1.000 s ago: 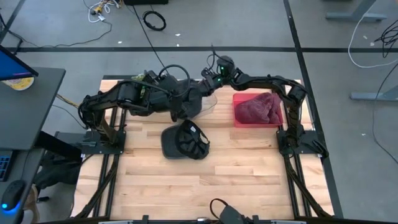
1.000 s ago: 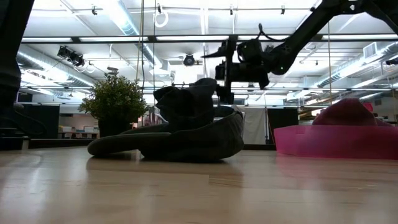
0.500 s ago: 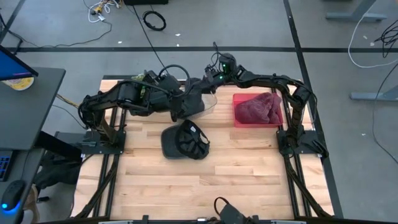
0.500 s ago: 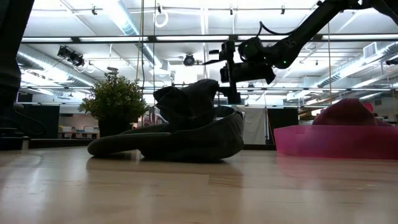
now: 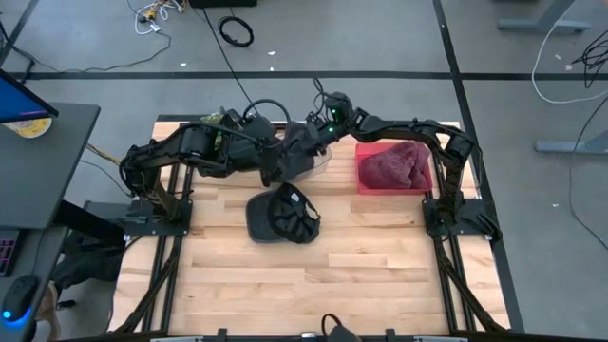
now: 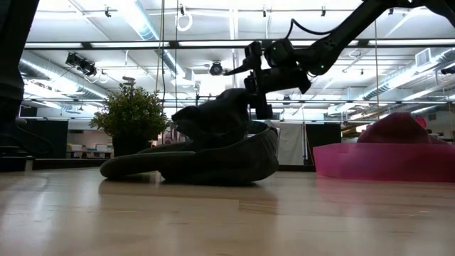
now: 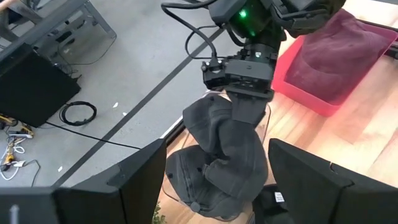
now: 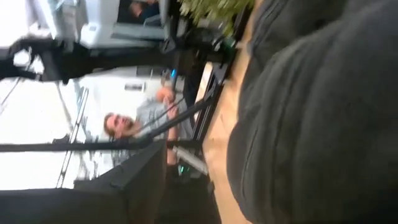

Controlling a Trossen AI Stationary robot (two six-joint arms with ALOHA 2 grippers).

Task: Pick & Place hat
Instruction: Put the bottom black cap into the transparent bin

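A crumpled dark grey hat hangs above the far middle of the table between both grippers; it also shows in the low view. My left gripper reaches in from the left. My right gripper comes from the right, and the left wrist view shows it on the hat's upper end. Only the right one is on this hat. A second dark hat lies on the table nearer to me, resting on its brim and crown. My left gripper is part open and holds nothing, and the hat is beyond its two fingers. The fingers slant down from the table's left. The hat is clear of the table. My right gripper pinches the hat's upper end in several bunched layers, slanting down from the table's right and far side. Grey cloth fills its wrist view beside one finger. The cloth hangs down from it, below the left gripper.
A pink tray with a maroon cloth stands on the table's far right. A potted plant stands at the far left. A person shows beyond the table. Bare wood lies on the near half.
My right gripper has moved a little toward the table's near side and has tipped. The held hat's upper part has changed shape and now runs in a ridge up to the right gripper. The hat on the table has stayed put.
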